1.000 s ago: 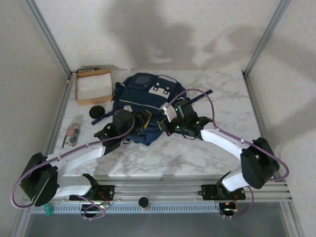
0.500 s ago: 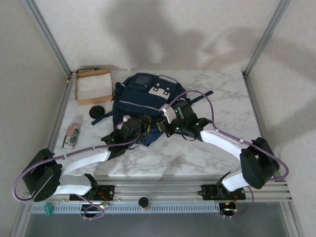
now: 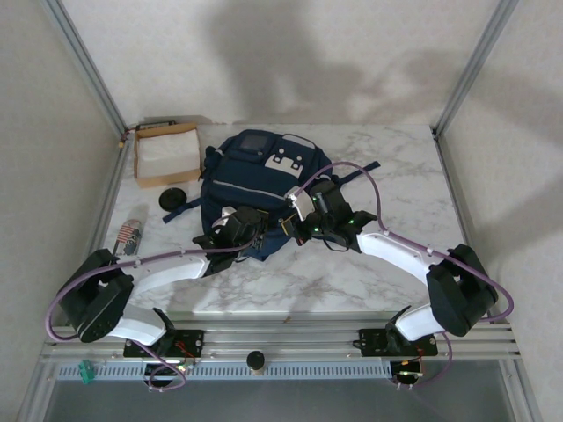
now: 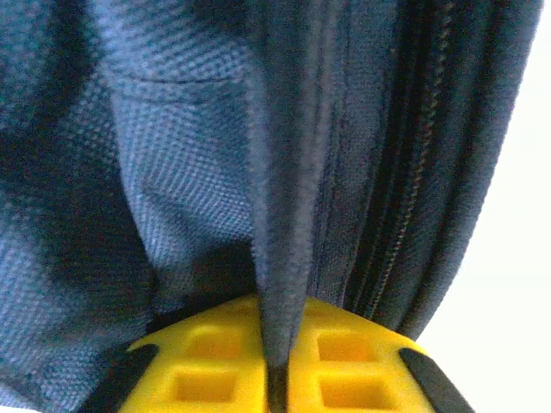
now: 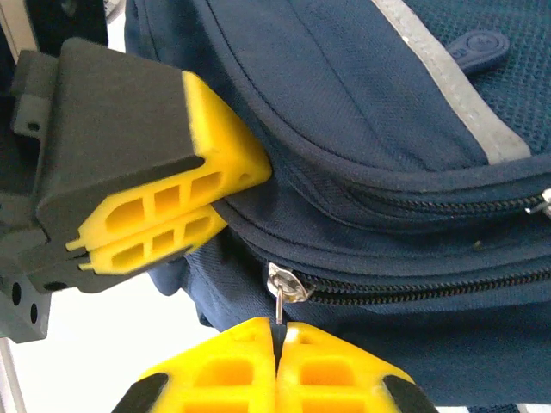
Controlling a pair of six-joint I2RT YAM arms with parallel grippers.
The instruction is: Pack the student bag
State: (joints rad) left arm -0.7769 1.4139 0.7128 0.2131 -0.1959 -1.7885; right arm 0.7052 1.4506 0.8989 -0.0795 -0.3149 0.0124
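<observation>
marble table (image 3: 405, 176) up top, student bag (image 3: 251, 176) lying centre frame, left gripper (image 4: 275, 379) clamped on a fabric fold (image 4: 282, 215), right gripper (image 5: 277, 340) pinching the zipper pull (image 5: 281, 294), and a hard tug could slip that tiny tab free or drag the bag.

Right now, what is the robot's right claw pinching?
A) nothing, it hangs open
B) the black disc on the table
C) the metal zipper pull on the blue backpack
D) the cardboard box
C: in the right wrist view, the right gripper is shut on the small metal zipper pull of the student bag.
</observation>
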